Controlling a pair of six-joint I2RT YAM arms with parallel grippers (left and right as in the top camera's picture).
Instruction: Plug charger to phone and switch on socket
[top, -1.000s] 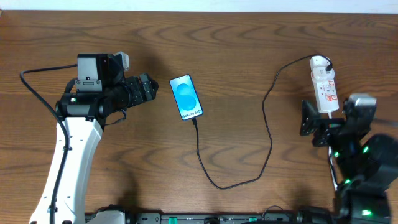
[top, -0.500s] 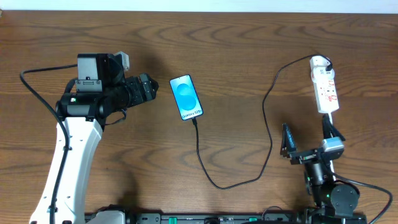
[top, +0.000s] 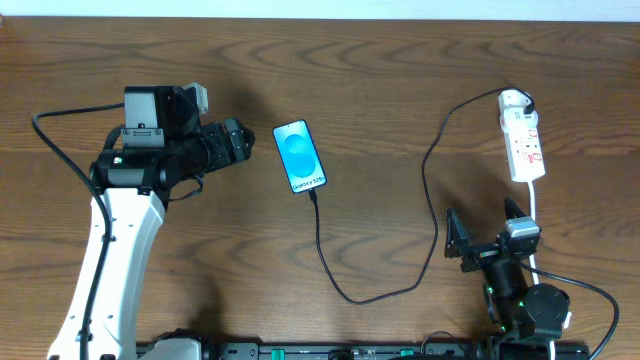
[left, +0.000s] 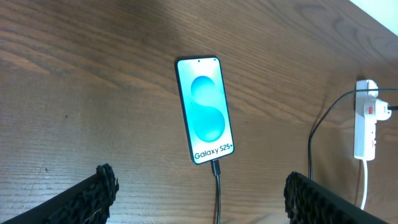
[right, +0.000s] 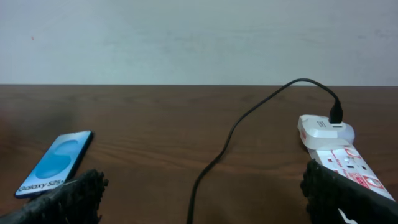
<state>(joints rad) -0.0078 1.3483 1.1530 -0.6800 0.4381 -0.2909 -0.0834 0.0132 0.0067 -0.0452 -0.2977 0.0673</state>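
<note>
The phone (top: 300, 156) lies face up, blue screen lit, with the charger (top: 432, 215) plugged into its bottom edge. The black cable loops toward the table's front, then runs up to the socket (top: 522, 140) at the right, where its other end is plugged in. My left gripper (top: 236, 142) is open and empty, just left of the phone. The left wrist view shows the phone (left: 205, 109), the charger tip (left: 216, 167) and the socket (left: 365, 127) beyond my left gripper (left: 199, 190). My right gripper (top: 485, 235) is open and empty, in front of the socket. It shows in its wrist view (right: 205, 193).
The socket's white lead (top: 535, 215) runs toward the front past my right gripper. The right wrist view shows the phone (right: 55, 163), the charger (right: 249, 118), the socket (right: 339, 149) and a pale wall behind the table. My left arm's black cable (top: 60, 140) loops at the far left.
My right arm has drawn back from the socket toward the table's front edge and dropped low. The left arm, phone, charger and socket have not moved.
</note>
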